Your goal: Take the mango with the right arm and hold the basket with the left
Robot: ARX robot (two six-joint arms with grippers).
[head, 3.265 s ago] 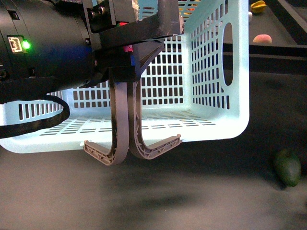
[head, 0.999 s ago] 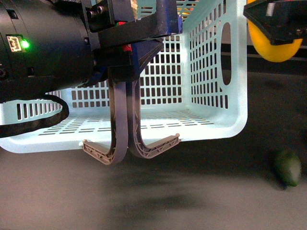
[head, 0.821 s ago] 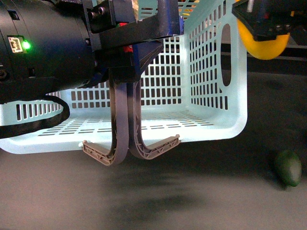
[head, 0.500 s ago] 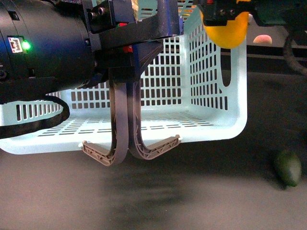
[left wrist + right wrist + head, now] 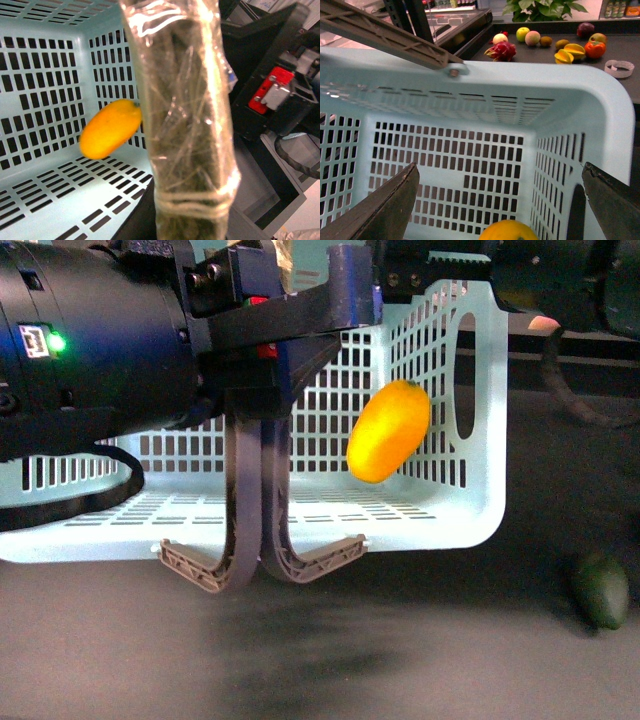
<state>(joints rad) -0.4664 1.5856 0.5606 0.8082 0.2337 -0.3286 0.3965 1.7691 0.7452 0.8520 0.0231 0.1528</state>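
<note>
Two handles (image 5: 250, 500) of the basket (image 5: 480, 510) are clamped in the left pincer (image 5: 275, 350); inside the basket the mango (image 5: 388, 430) is in mid-air above its floor, long axis steeply tilted, touching nothing; straight above it, over the basket, the right pincer (image 5: 500, 167) gapes wide, empty, the farther arm.

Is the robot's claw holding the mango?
No, the mango is loose in the air inside the basket, and the right gripper is wide open with nothing between its fingers.
</note>
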